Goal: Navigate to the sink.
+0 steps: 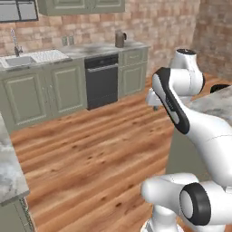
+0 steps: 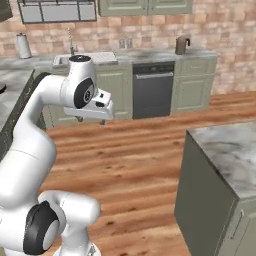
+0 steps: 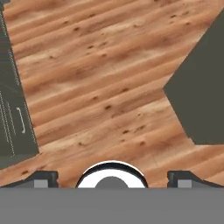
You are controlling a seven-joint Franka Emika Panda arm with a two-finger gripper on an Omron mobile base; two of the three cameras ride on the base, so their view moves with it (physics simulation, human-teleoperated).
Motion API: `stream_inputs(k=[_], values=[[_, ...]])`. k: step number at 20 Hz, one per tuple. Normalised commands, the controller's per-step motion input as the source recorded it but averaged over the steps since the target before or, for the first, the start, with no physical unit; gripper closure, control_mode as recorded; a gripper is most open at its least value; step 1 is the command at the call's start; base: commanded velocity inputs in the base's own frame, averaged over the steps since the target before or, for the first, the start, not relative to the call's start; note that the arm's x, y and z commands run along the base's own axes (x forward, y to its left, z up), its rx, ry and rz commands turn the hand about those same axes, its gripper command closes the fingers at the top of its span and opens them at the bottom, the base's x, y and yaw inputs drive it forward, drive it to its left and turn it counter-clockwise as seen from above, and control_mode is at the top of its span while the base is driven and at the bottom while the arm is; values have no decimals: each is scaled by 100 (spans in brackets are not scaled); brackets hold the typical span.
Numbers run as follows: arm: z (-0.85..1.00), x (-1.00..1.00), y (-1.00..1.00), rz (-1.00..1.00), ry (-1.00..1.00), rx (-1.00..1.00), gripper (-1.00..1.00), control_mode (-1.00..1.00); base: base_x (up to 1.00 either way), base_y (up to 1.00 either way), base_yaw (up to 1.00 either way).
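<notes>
I see the sink at ten o'clock on the far counter: pale rectangular basin, speckled drainboard, slim chrome faucet. A black dishwasher sits right of it. My gripper hangs spread apart over wood floor.

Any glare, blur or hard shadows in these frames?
Left base view: even light, the pale grey-white sink soft and low-detail. Right base view: the same flat light, no glare on the black dishwasher. Hand view: sharp wooden floor, no cast shadows.
</notes>
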Motion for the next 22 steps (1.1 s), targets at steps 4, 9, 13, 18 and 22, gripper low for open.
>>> stream_inputs(k=[4, 9, 13, 18, 22], values=[[0, 0, 0, 0, 0, 0, -100, 100, 100, 5, 54], [0, 0, 0, 0, 0, 0, -100, 100, 100, -6, 48], [0, 0, 0, 0, 0, 0, -100, 100, 100, -28, 31], [0, 0, 0, 0, 0, 0, -100, 100, 100, -60, 12], [0, 0, 0, 0, 0, 0, -100, 100, 100, -55, 1]])
